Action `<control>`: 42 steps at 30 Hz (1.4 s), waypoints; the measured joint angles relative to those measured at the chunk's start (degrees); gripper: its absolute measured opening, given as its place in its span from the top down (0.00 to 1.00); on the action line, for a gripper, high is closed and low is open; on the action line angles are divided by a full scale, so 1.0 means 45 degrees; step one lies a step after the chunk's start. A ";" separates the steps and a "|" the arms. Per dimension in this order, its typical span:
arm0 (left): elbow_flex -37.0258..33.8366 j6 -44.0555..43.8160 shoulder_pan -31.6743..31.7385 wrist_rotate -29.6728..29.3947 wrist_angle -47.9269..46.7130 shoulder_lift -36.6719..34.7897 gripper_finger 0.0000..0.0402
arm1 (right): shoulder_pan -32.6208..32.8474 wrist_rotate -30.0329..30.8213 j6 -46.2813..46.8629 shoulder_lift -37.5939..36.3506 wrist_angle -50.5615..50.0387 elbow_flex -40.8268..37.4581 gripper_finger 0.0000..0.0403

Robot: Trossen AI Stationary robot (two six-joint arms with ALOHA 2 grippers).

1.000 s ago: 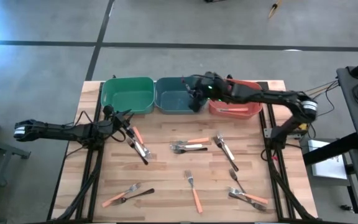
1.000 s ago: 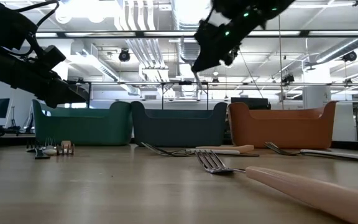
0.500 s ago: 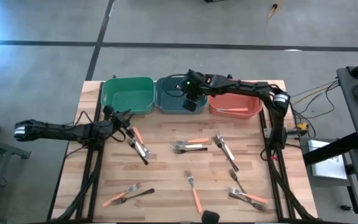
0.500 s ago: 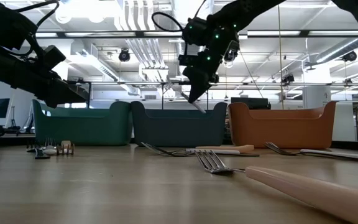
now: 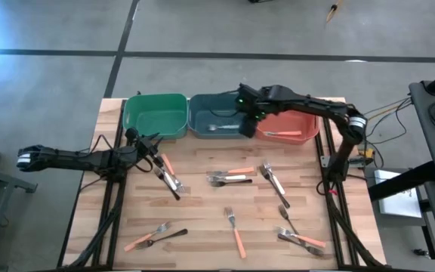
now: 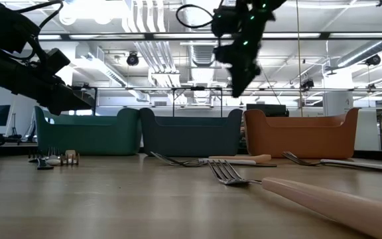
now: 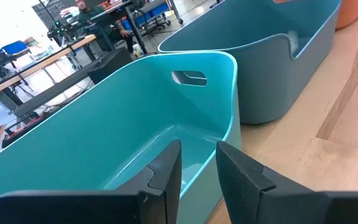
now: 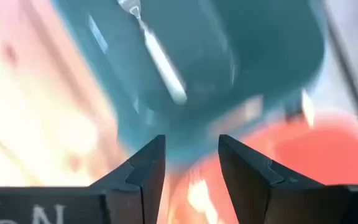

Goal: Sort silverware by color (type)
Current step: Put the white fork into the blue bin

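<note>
My right gripper (image 5: 248, 125) (image 6: 239, 83) is open and empty, hanging above the wall between the blue-grey bin (image 5: 202, 125) and the orange bin (image 5: 304, 121). A silver fork (image 5: 221, 127) (image 8: 157, 59) lies flat on the blue-grey bin's floor. An orange-handled fork (image 5: 282, 134) lies in the orange bin. The green bin (image 5: 155, 115) (image 7: 135, 130) shows nothing inside. My left gripper (image 5: 154, 148) (image 7: 197, 171) waits low near the green bin's front, its fingers slightly apart and empty. Several silver, black and orange-handled forks (image 5: 229, 176) lie scattered on the wooden table (image 5: 202, 211).
Loose forks lie beside my left gripper (image 5: 168, 175), at mid-table, toward the right (image 5: 276, 183), and along the near edge (image 5: 153, 236) (image 5: 236, 230) (image 5: 300, 239). The three bins stand in a row along the far edge. Bare wood lies between the fork clusters.
My right gripper has swung toward the table's left over the blue-grey bin with a silver fork hanging below it, then back toward the right. The fork has left its hold and now lies flat in the blue-grey bin.
</note>
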 joint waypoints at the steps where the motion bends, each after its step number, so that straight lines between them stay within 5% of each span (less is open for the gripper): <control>1: 0.0005 -0.0003 0.0000 0.0000 0.0000 0.0000 0.79 | 0.0073 0.0001 0.0382 -0.0216 -0.0646 -0.0046 0.66; 9: 0.0005 -0.0005 0.0000 0.0000 0.0000 0.0005 0.79 | 0.1368 -0.0009 0.4636 -0.2055 -0.3471 -0.1771 0.71; 21: 0.0002 0.0000 0.0000 0.0000 0.0004 0.0005 0.79 | 0.4301 -0.1213 1.0655 -0.4773 -0.1357 -0.7408 0.70; 27: 0.0005 -0.0005 0.0000 0.0000 0.0005 0.0005 0.79 | 0.5280 -0.1685 1.1861 -0.4745 0.0010 -0.8823 0.68; 42: 0.0000 0.0000 0.0000 0.0000 0.0005 0.0015 0.79 | 0.5932 -0.2573 1.1471 -0.2676 0.1682 -0.9086 0.67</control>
